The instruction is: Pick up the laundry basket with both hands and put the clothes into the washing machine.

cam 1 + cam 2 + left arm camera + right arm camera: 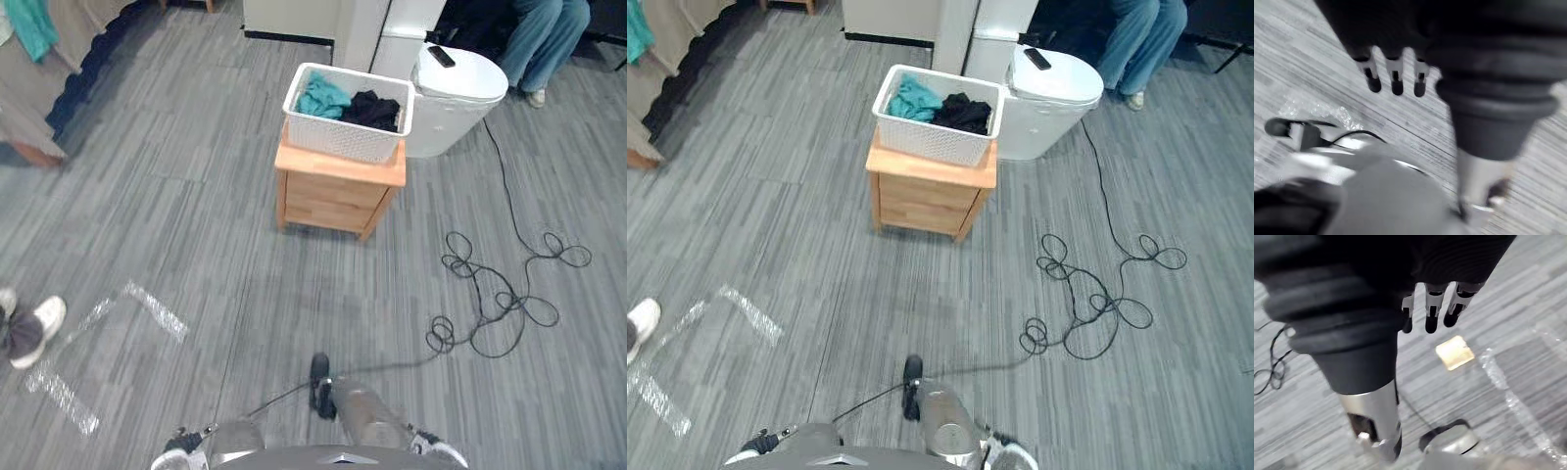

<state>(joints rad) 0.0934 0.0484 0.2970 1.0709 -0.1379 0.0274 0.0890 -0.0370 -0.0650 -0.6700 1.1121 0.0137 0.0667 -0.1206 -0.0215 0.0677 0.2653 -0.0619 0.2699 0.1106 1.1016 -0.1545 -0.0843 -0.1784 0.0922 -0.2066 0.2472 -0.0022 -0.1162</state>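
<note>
Atop the wooden cabinet [333, 191], just beside the washing machine [465, 93], sits the laundry basket [343, 142] holding teal and black clothes [321, 96]. Left hand [1395, 73] and right hand [1432, 308] hang slack, fingers straight, empty.

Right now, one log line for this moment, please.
phase: pre-grasp | laundry basket on wooden cabinet, clothes inside | washing machine beside it | left hand open, empty | right hand open, empty

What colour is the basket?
The basket is white with a perforated wall; best in the left eye view.
</note>
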